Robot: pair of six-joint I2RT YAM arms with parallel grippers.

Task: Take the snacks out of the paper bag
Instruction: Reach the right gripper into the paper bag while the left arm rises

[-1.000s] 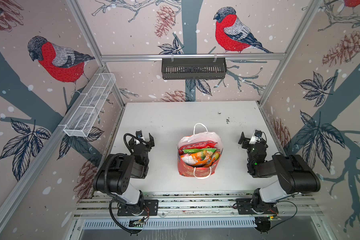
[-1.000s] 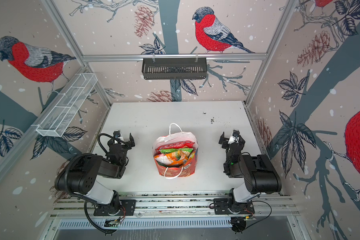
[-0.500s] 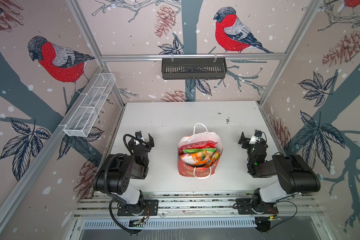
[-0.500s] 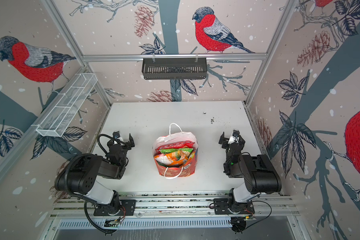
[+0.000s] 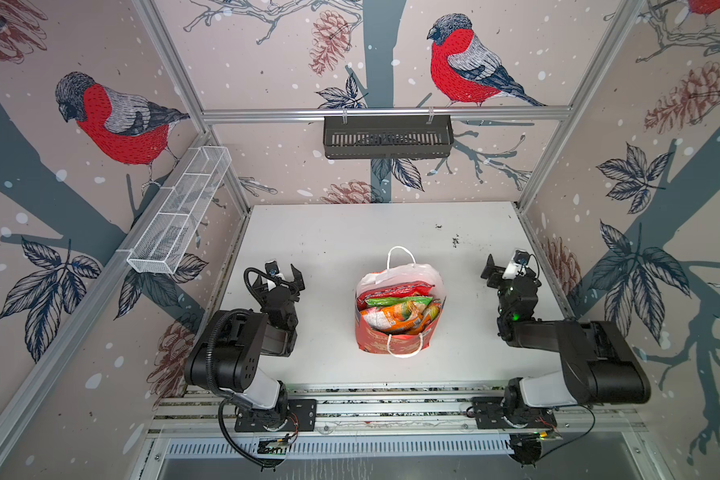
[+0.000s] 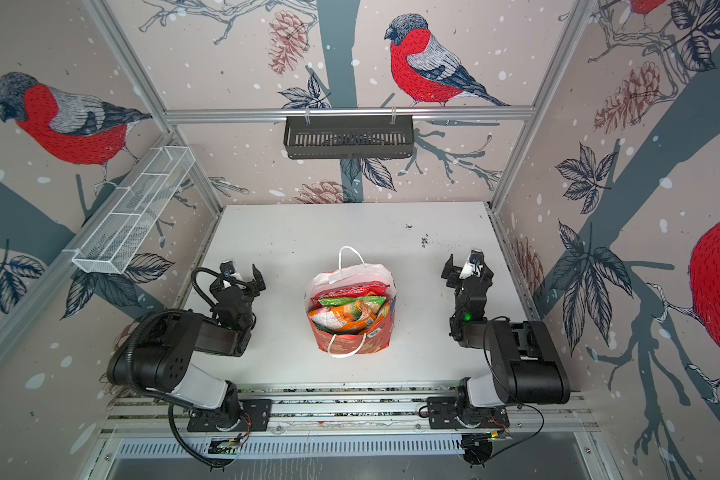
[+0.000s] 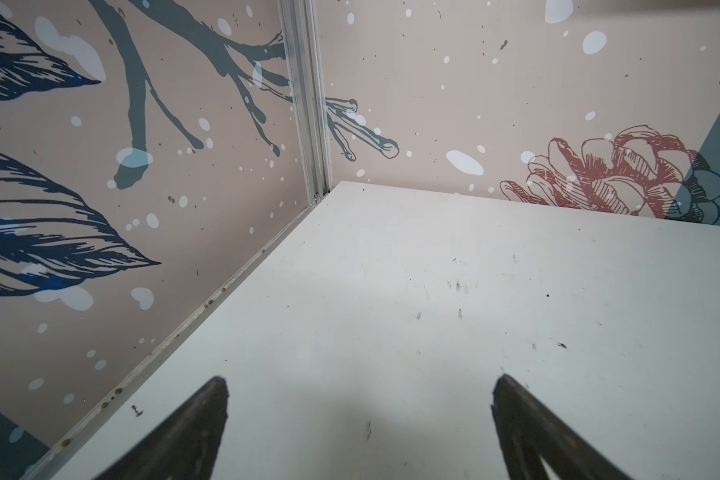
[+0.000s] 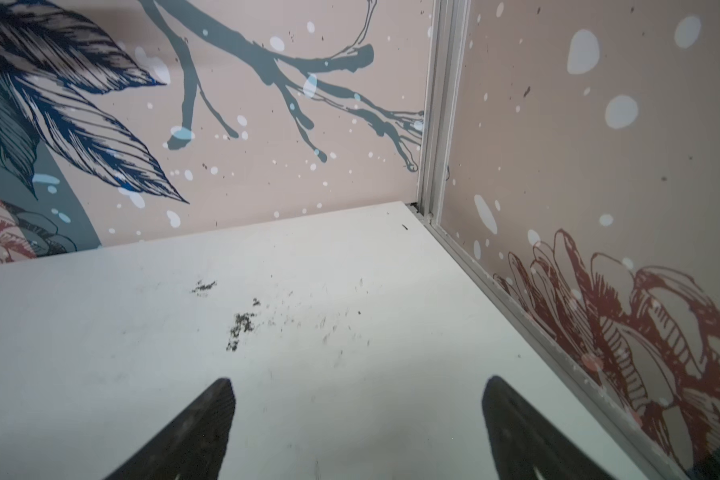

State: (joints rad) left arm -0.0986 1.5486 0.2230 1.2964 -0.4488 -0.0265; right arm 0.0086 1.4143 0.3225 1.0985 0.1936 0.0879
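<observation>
**Full bag at table centre, both claws spread and well clear of it**

In both top views, on a white table [image 5: 350, 232], a red-orange bag [image 5: 391, 343] [image 6: 352, 343]: upright, mouth open upward, a little toward 6 o'clock from the table's middle. White cord handles [image 5: 400, 248] at the bag's 12 and 6 o'clock.

Inside the bag, snacks [image 6: 346, 309] packed up to the rim and touching one another. Red packet [image 5: 395, 289] at 12 o'clock, green packet [image 5: 395, 300] just beside it, orange packs [image 5: 395, 318] toward 6 o'clock.

Left claw [image 5: 281, 277] [image 6: 238, 279] at the bag's 9 o'clock, well apart from it, aimed toward 12 o'clock. Spread wide, pinching nothing. In the left wrist view, the left claw [image 7: 360, 384] as two dark fingertips [image 7: 208, 415] far apart over bare table, with a wall corner ahead.

Right claw [image 5: 510, 268] [image 6: 468, 269] at the bag's 3 o'clock, also well apart and aimed toward 12 o'clock. Spread wide too, nothing between the fingers. In the right wrist view, the right claw [image 8: 359, 385] over bare table, with dark scuff marks [image 8: 242, 324] ahead of it.

Black basket [image 5: 387, 137] on the back wall at 12 o'clock. White mesh tray [image 5: 179, 212] on the side wall at 10 o'clock.
</observation>
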